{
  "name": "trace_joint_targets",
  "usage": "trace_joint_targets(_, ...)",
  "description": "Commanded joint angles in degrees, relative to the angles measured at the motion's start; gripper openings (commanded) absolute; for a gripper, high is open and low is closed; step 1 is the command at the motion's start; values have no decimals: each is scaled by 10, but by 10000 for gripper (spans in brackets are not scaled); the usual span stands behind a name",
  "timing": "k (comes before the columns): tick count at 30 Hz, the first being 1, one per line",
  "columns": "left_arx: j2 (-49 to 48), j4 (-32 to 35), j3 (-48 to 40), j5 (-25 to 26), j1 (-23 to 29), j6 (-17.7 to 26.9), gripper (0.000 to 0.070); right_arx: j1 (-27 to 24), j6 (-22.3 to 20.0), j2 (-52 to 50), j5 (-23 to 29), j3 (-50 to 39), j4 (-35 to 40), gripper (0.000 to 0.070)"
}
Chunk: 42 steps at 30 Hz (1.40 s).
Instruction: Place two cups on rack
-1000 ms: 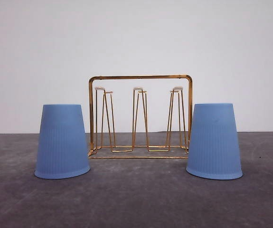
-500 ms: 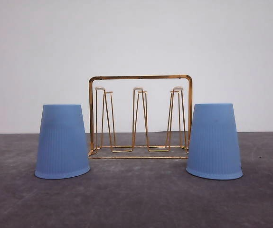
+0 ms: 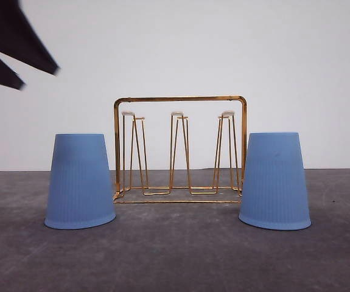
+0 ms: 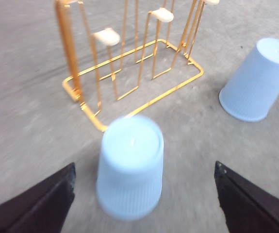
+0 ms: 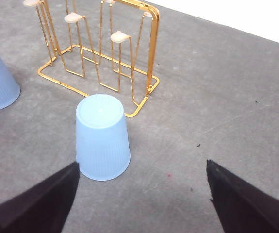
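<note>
On the grey tabletop (image 3: pixel 175 255), toward its middle, the left cup (image 3: pixel 80 181) and the right cup (image 3: pixel 275 180) stand mouth-down, one at each end of the rack (image 3: pixel 180 149), each just beside it and apart from it. The rack's white-tipped prongs are all bare; no cup is placed yet.

Handling, by judgement: both cups look like thin ribbed plastic, light and slightly yielding, unlikely to break but easy to tip or squash. The tapered wall narrows toward the upturned base, so a hold across the mid-body from the side should seat better than one near the wide rim. The wire rack looks light enough to shift if knocked.

The left gripper (image 4: pixel 144 204) is spread wide, fingers still short of the left cup and higher than it; the wrist picture is blurred. In the front view it shows dark at the upper left. The right gripper (image 5: pixel 141 199) is likewise spread, holding nothing, the right cup ahead of it.
</note>
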Motion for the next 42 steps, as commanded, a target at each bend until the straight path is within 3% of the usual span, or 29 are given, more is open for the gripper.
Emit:
trace_joint_targets(1,33,31,11,1,-8,-5,553,2,-3,2,2,4,6,529)
trace_joint_targets(8,159,128,11,-15,-24,-5,553,2,-3,2,2,4,6,529)
trace_joint_targets(16,248,163,11,-22,-35,-5,538,2,-3,2,2,4,6,529)
trace_joint_targets(17,252,163,11,-27,-37,-5,508,2,-3,2,2,4,6,529)
trace_joint_targets(21,256,163,11,-41,-44,-5,255,2,-3,2,2,4,6,529)
trace_joint_targets(23,254,159,14,-41,-47,-5,227,2,-3,2,2,4,6,529)
trace_joint_targets(28,246,93,52,-41,-48,-19,227,2,-3,2,2,4,6,529)
trace_joint_targets(36,244,-104,197,-44,-48,-33,227,2,-3,2,2,4,6,529)
trace_joint_targets(42,244,-140,292,-97,-48,-68,231,2,-3,2,2,4,7,529)
